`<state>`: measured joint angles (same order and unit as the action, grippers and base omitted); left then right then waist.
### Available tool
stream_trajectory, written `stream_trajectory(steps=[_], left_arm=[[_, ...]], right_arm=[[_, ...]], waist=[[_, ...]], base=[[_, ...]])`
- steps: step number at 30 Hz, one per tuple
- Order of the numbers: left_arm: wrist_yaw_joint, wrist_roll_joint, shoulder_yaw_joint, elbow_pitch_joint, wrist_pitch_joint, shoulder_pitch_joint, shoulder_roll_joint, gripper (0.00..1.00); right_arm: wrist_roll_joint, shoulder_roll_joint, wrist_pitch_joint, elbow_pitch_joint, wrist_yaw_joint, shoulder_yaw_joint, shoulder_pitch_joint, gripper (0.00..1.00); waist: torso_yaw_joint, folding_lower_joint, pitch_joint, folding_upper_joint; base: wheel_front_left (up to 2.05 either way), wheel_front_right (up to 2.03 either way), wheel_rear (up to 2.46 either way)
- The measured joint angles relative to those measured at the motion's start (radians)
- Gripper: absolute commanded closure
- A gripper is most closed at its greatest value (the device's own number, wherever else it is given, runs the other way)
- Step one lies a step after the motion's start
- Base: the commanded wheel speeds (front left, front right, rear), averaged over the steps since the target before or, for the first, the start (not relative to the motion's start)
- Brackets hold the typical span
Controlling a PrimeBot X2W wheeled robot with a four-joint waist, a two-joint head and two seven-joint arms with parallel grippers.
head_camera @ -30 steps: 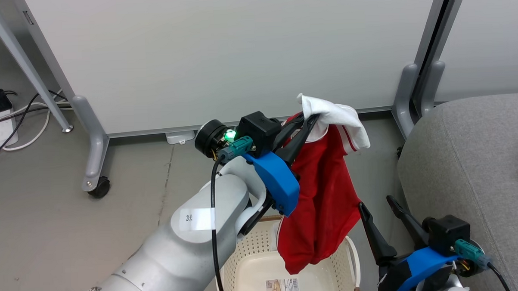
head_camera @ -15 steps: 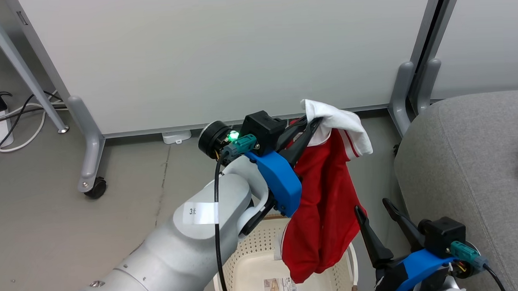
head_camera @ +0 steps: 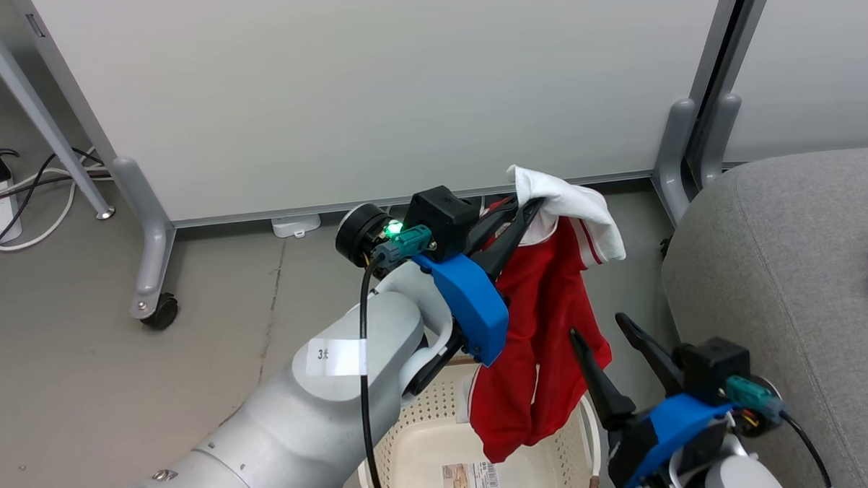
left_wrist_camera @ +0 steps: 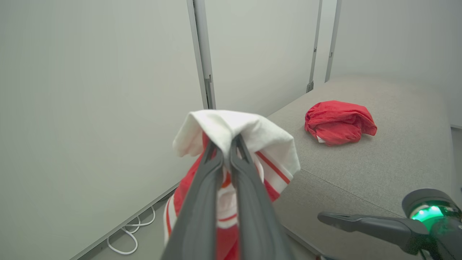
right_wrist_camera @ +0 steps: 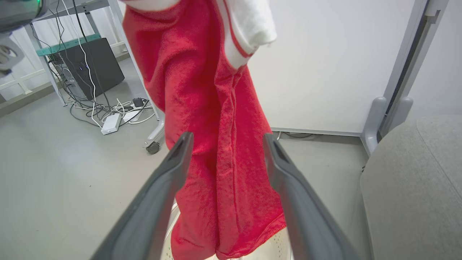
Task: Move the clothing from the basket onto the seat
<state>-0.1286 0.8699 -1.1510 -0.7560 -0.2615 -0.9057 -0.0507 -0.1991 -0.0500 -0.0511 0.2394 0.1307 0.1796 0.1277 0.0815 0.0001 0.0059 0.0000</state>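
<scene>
Hanging from your left jaws, the striped garment (head_camera: 545, 327) has its lower hem over the open top of the basket (head_camera: 425, 410). Whether the hem is fully clear of the rim cannot be told. Your left jaws are pinched tight on a white fold at the garment's top. Your right jaws stand wide apart and hold nothing. They sit just beside the hanging cloth near its hem, with no contact evident.

The basket stands on the floor (head_camera: 121, 370), close to the rounded edge of the seat (head_camera: 781, 261). The plain garment (left_wrist_camera: 339, 122) lies bunched on the seat, well in from that edge.

Handling, by judgement:
- **Weight:** The cloth looks light and limp, so it should load the arm very little.
- **Behaviour:** It will swing, trail and fold wherever it is led, and the hem could catch on the basket rim.
- **Grip:** A pinch on a doubled fold, as you have now, is the sound place to take hold. A single thin layer could slip out.
- **Second hold:** If you want one, take the red body midway down, where the cloth gathers thickest.
- **Fragility:** Nothing here is fragile.
- **Next move:** Carry it high enough that the hem passes over the seat's edge before you let go, and lay it beside the plain garment rather than at the edge, where it could slide off.
</scene>
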Motion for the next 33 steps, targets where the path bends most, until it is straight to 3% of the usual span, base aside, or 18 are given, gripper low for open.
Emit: stream_trajectory(steps=[21,31,32,33], left_arm=[[0.0,0.009,-0.032,0.038,0.0,-0.001,0.0,1.0],[0.0,0.018,-0.055,0.049,0.0,-0.001,0.0,1.0],[0.0,0.019,-0.056,0.049,0.0,-0.001,0.0,1.0],[0.0,0.019,-0.056,0.05,0.0,-0.001,0.0,1.0]], right_arm=[[0.04,0.0,-0.002,0.37,0.0,0.024,0.319,0.0],[-0.021,0.0,-0.03,0.558,0.0,0.1,0.432,0.0],[-0.033,0.0,-0.031,0.572,0.0,0.109,0.437,0.59],[-0.043,0.0,-0.037,0.583,0.0,0.12,0.442,1.0]], waist=[[0.017,0.0,-0.002,0.0],[0.024,0.0,-0.013,0.0],[0.025,0.0,-0.014,0.0],[0.026,-0.0001,-0.015,0.0]], base=[[0.0,0.0,0.0],[0.0,0.0,0.0],[0.0,0.0,0.0],[0.0,0.0,0.0]])
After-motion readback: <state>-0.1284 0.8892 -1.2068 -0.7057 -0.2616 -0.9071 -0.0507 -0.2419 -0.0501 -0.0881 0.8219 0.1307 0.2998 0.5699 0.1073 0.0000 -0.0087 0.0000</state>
